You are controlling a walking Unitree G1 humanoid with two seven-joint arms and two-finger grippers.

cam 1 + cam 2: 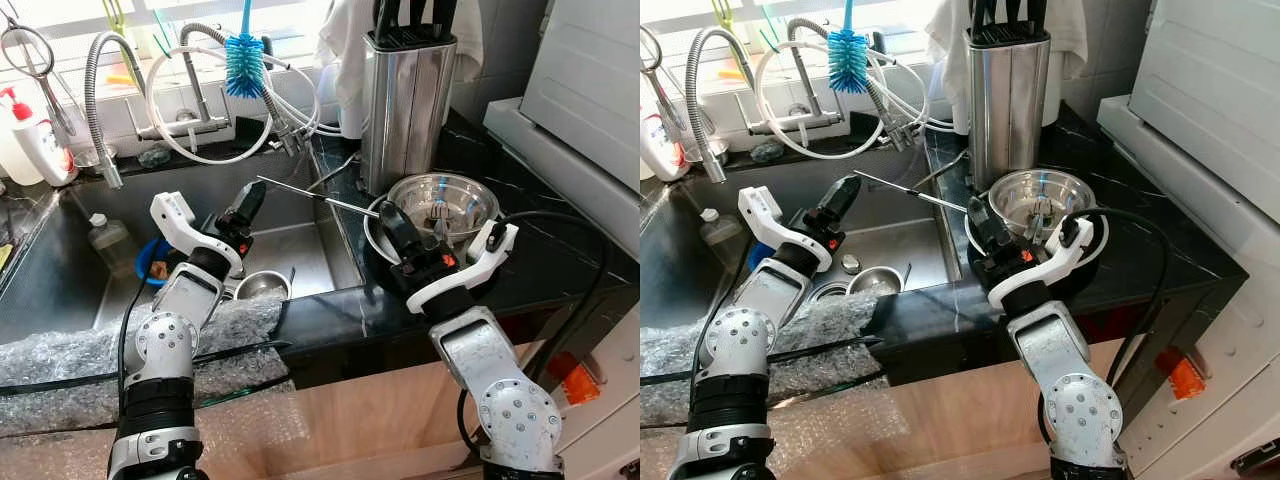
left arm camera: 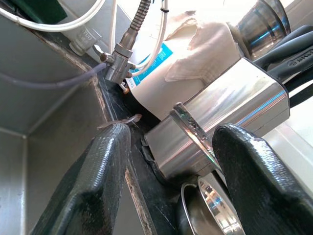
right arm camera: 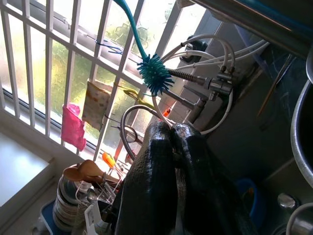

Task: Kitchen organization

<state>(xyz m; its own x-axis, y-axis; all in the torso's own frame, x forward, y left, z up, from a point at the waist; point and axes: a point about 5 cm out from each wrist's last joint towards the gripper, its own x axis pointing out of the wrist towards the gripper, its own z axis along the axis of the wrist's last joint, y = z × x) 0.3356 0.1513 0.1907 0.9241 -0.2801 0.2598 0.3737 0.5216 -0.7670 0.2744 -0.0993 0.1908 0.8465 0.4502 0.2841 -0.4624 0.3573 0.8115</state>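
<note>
Black worktop (image 1: 560, 250) beside the sink (image 1: 60, 280). Steel knife block (image 1: 405, 100) stands at the back, heavy and stiff. Steel bowl (image 1: 470, 195) sits just in front of it, light, rigid, slick; best gripped at the rim. Thin metal rod (image 1: 300, 190), likely a skewer or chopstick, spans from the sink to the bowl: light, stiff, slippery, so pinch near the end. Right hand (image 1: 385, 215) pressed together on the rod's end. Left hand (image 1: 250, 200) spread, over the sink.

Black marble counter (image 1: 540, 250) beside steel sink (image 1: 60, 270); barred window (image 3: 58, 63) behind, daylight entering; white appliance (image 1: 590, 90) at right.
</note>
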